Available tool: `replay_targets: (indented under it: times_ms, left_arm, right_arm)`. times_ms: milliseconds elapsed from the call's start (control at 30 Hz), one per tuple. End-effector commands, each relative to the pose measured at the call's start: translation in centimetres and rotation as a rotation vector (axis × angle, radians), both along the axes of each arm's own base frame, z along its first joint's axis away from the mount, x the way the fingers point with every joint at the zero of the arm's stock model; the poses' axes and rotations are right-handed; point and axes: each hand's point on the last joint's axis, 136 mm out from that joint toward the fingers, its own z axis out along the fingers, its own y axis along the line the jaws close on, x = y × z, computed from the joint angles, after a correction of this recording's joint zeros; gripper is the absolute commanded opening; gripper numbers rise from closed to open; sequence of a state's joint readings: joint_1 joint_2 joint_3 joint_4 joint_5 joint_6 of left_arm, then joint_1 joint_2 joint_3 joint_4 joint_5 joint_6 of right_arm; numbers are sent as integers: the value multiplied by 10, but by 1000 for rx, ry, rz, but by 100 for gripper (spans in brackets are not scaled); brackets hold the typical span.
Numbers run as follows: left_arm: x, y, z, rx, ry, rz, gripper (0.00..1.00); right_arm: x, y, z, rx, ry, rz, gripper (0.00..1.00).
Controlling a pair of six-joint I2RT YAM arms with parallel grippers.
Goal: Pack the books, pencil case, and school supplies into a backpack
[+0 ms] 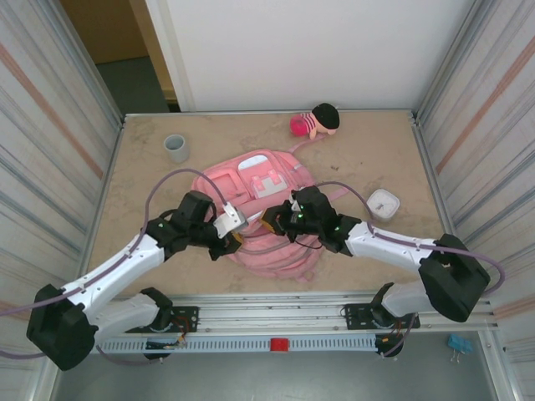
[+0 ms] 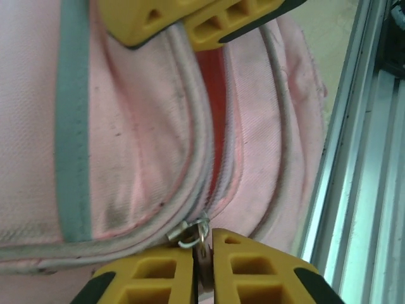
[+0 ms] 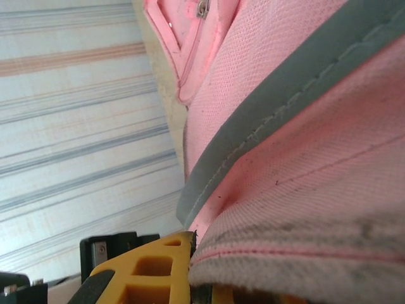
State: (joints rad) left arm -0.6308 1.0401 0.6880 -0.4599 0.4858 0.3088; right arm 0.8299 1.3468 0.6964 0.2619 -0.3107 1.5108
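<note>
The backpack (image 1: 280,251) lies flat mid tabletop (image 1: 368,159), pockets up, long axis running near edge to far. Toward its near end the left claw (image 2: 202,269) pinches a zip pull (image 2: 193,237). The right claw (image 2: 186,22) grips its fabric alongside.

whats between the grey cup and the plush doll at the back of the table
Bare tabletop, seen in the top view: nothing lies between grey cup and plush doll.

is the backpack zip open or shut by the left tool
Partly open: in the left wrist view a red gap parts the backpack zip down to the pull, which the left tool pinches.
</note>
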Motion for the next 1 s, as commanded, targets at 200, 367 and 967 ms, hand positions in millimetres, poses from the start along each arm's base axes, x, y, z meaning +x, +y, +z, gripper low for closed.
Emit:
replay_targets:
  times_ms: [200,367,967]
  left_arm:
    - [-5,-37,41,-105,-115,-71,41]
    - [8,-7,43,70,-367,-132,73]
    - [48,-28,17,113,-545,-353,71]
  right_arm:
    - [8,3,19,-8,-101,39,0]
    - [-6,-7,26,-132,-269,282,1]
    - [-1,-30,32,-102,-318,512,1]
